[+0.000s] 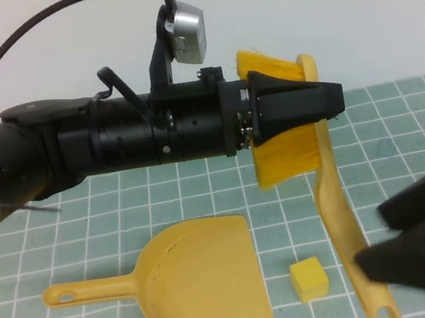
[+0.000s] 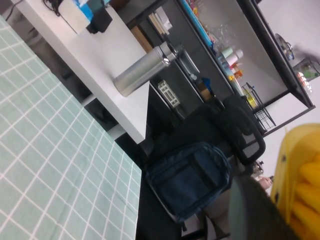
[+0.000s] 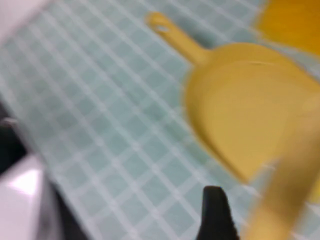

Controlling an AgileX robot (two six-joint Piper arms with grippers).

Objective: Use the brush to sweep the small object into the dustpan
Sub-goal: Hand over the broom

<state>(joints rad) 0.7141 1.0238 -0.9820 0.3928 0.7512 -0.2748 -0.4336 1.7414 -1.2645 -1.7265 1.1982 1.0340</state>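
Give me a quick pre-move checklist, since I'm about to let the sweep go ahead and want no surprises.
1. Brush held: ok. The left gripper sits in front of the bristles and the right gripper is by the handle near its end; only the left one holds the brush.
2. Small object free on the mat: ok, touching nothing.
3. Dustpan mouth facing the object: ok, open edge toward it.
4. Object between dustpan and brush handle: ok.
5. Bristles down behind the object: not ok, they are raised at the far side.
6. Dustpan steadied: not ok, no gripper on its handle.
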